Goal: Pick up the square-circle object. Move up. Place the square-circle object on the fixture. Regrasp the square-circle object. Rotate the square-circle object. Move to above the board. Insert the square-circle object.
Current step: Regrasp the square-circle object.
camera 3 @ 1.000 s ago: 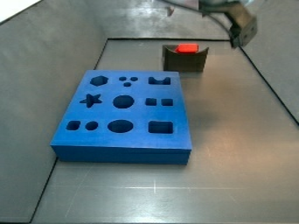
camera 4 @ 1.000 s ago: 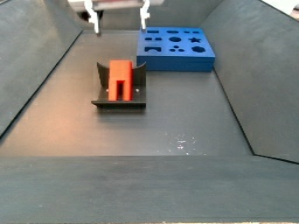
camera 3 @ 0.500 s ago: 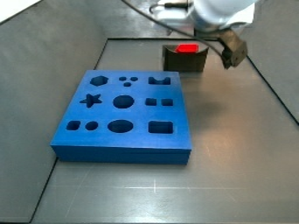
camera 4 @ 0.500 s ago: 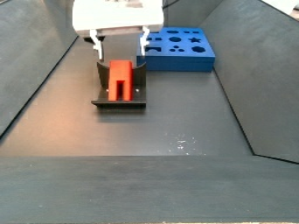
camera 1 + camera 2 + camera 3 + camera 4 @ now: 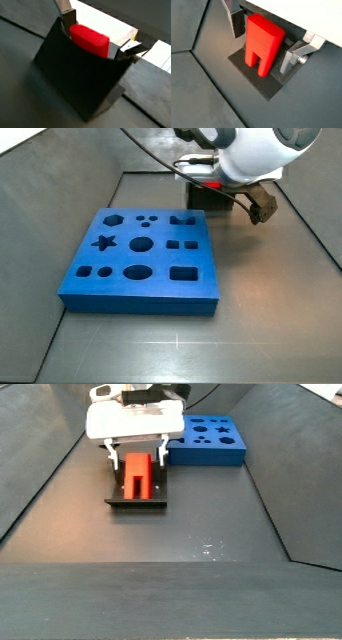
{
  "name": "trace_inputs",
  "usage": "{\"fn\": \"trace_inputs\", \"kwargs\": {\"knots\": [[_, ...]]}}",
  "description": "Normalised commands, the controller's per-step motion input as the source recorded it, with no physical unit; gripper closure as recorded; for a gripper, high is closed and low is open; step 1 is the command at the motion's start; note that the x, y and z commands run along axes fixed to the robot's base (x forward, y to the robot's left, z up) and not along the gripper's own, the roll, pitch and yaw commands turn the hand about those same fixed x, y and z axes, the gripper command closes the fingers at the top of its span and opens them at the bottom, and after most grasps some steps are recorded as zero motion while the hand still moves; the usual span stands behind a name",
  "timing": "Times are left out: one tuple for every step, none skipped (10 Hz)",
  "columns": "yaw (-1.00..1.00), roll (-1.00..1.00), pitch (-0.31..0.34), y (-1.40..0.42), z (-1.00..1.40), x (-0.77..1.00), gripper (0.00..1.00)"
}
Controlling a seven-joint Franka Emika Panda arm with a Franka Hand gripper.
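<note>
Regrasp stage: placing done, rotation and insertion left.
The board lies untouched; the square-circle object rests on the fixture, my gripper open astride it, fingers apparently not yet touching.

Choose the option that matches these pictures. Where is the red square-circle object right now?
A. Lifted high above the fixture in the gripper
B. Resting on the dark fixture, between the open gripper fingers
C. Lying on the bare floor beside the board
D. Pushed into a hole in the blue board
B: in a wrist view the square-circle object rests on the fixture, with the gripper astride it, fingers apart from it.
</note>
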Motion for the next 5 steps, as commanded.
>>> {"fn": "trace_inputs", "kwargs": {"knots": [[0.04,0.05,0.005,-0.02,-0.17,0.03,0.0],[0.04,0.05,0.005,-0.02,-0.17,0.03,0.0],[0.04,0.05,0.004,-0.02,-0.17,0.03,0.0],[0.04,0.05,0.005,-0.02,-0.17,0.03,0.0],[0.0,0.0,0.0,0.0,0.0,0.0,1.0]]}}
